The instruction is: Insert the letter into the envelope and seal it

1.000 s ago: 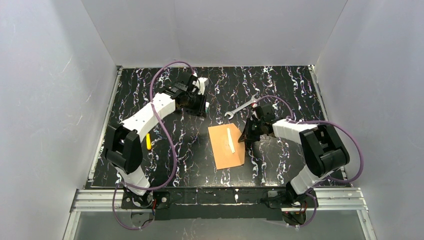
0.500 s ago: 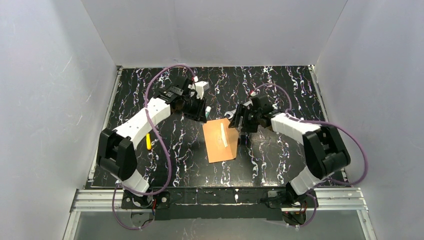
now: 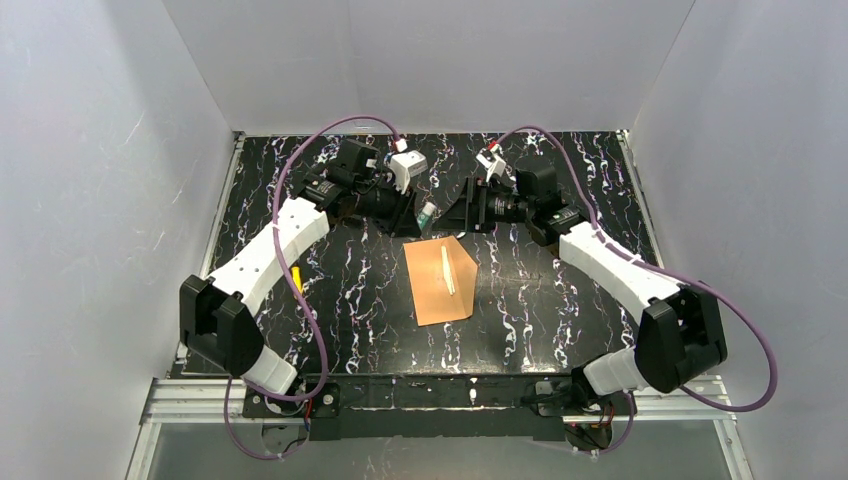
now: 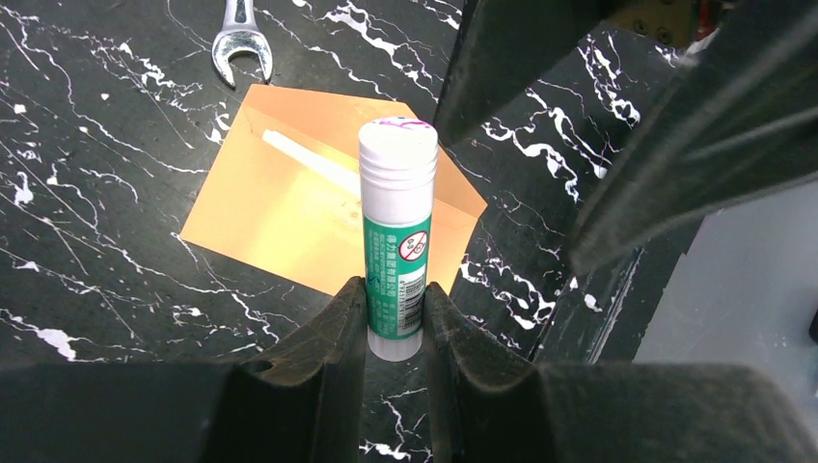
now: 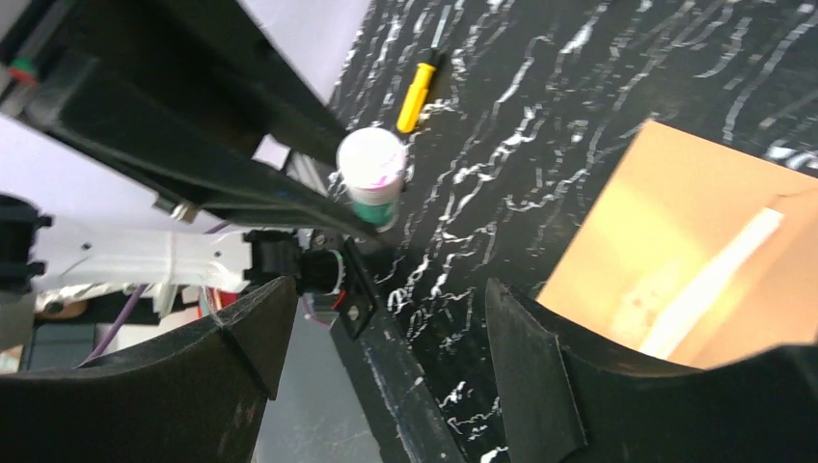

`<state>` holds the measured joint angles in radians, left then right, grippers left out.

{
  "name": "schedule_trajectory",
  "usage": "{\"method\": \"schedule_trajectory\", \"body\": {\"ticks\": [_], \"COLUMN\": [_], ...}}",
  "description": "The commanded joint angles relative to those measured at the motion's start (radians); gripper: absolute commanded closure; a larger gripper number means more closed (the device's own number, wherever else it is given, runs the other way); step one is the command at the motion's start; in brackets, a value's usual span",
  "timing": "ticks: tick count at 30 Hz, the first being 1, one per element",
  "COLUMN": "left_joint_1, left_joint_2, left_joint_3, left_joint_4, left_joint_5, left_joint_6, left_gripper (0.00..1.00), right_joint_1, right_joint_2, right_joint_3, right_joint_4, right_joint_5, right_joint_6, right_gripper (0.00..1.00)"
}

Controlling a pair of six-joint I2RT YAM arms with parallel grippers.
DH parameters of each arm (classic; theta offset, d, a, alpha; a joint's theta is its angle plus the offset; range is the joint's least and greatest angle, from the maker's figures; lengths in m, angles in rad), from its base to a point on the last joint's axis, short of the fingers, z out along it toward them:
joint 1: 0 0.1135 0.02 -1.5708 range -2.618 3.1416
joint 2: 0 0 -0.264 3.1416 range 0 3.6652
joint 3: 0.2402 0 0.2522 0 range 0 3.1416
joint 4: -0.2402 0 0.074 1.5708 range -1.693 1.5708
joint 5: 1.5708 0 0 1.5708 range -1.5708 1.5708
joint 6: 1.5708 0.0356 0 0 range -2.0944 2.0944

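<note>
Envelope (image 3: 441, 281): we are listing it as lying flat at mid-table, a white strip showing on its face.
We are noting the left gripper (image 4: 394, 294) clamping a green-and-white glue stick (image 4: 395, 251), with the envelope sitting apart at its 5 o'clock in the top view. The right gripper (image 5: 384, 328) is hanging empty, fingers spread wide, facing the stick, with the envelope at its 7 o'clock.

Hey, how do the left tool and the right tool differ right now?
The left tool is shut on the glue stick; the right tool is open and empty. The left tool sits left of the envelope at its far end, the right tool to its right. Both face each other, the glue stick's capped end toward the right tool.
</note>
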<state>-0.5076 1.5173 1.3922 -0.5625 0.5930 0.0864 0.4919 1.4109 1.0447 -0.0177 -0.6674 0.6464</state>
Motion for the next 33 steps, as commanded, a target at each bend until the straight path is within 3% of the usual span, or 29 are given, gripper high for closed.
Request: {"method": "schedule_trajectory", "body": {"ticks": [1,4,14,19,26,32,33], "left_joint_1": [0.003,0.003,0.002,0.001,0.001,0.001,0.001], "left_joint_2": [-0.005,-0.014,-0.022,-0.022,-0.022,-0.026,-0.027], "left_joint_3": [0.054,0.044,0.059,0.058,0.059,0.058,0.058], "left_joint_4": [-0.046,-0.049,-0.084,-0.086,-0.099,-0.119,-0.121], "left_joint_5": [0.049,0.054,0.088,0.088,0.096,0.094,0.089], "left_joint_6": [0.07,0.075,0.116,0.121,0.128,0.147,0.148], "left_gripper": [1.0,1.0,1.0,1.0,1.0,1.0,1.0], "right_joint_1": [0.016,0.025,0.054,0.081,0.086,0.086,0.086], "right_joint_2": [-0.037,-0.015,0.071,0.09,0.076,0.082,0.083], "right_joint_3": [0.052,0.085,0.199,0.234,0.217,0.211,0.208], "right_joint_4": [0.104,0.082,-0.06,-0.124,-0.092,-0.064,-0.054], "right_joint_5": [-0.089,-0.055,0.076,0.1,0.122,0.107,0.104], "right_joint_6": [0.047,0.049,0.046,0.02,0.046,0.072,0.08], "right_gripper": [0.21,0.21,0.39,0.41,0.62,0.56,0.6]}}
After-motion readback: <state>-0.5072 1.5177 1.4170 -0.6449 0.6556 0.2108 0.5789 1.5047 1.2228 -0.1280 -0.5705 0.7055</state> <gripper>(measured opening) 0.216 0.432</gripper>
